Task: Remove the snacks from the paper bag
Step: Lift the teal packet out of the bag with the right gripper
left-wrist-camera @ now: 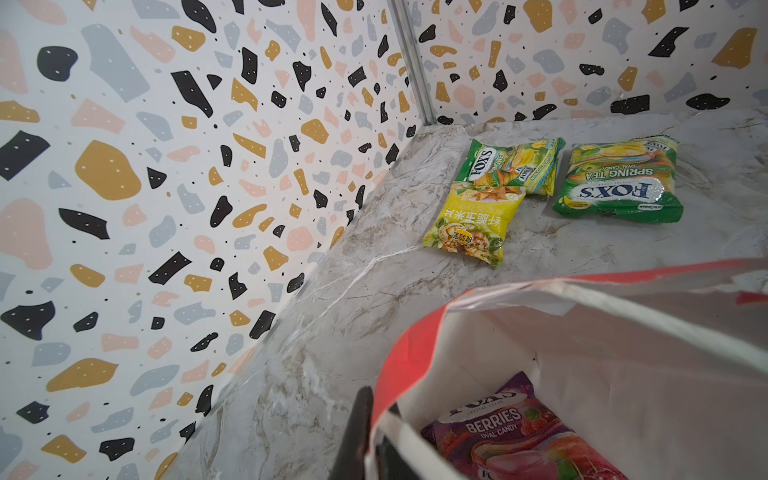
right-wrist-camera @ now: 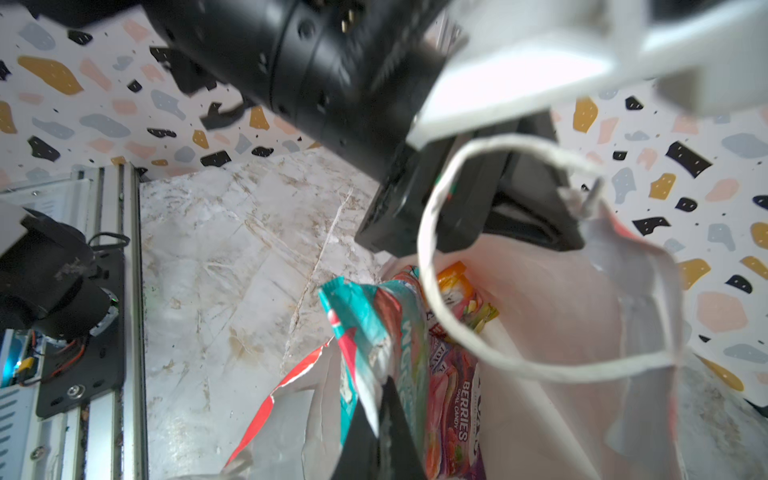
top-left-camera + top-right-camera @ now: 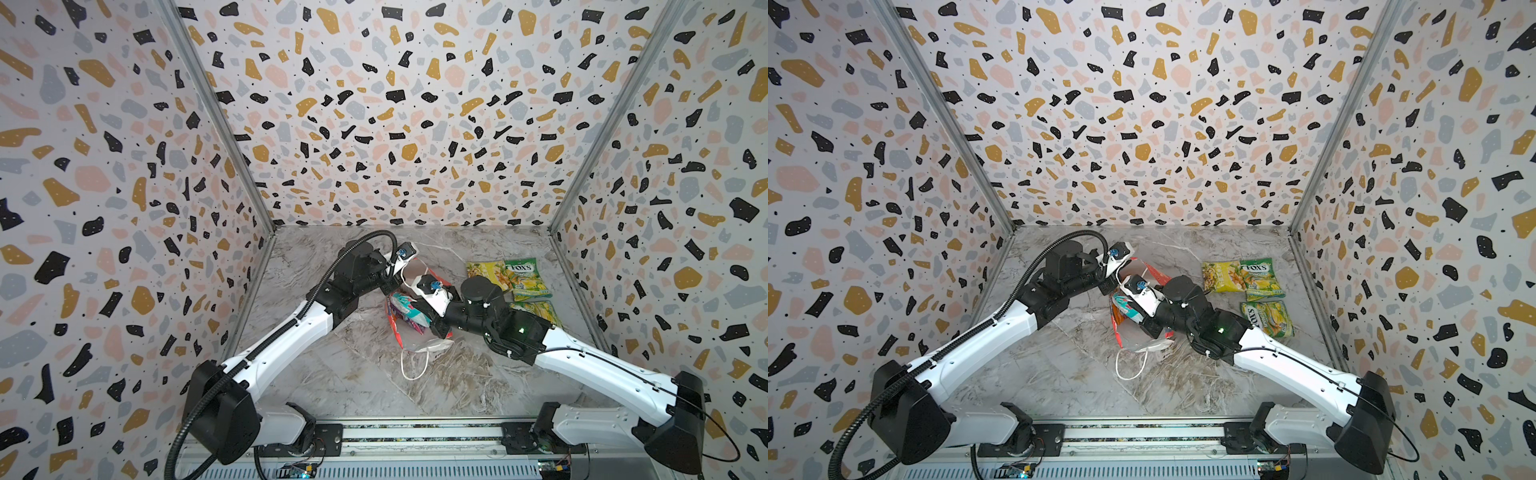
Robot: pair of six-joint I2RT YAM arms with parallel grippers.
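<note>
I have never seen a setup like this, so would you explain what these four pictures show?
The left arm and right arm are robots working over a marble table. Two pictures look down from overhead, side by side; the other two come from a camera on each wrist. On the table lie a yellow packet, a green packet and a second green packet. Between the arms is a red paper bag, white inside. The left tool is shut on its rim. The right tool is shut on a teal packet at the bag's mouth. A purple packet lies inside.
</note>
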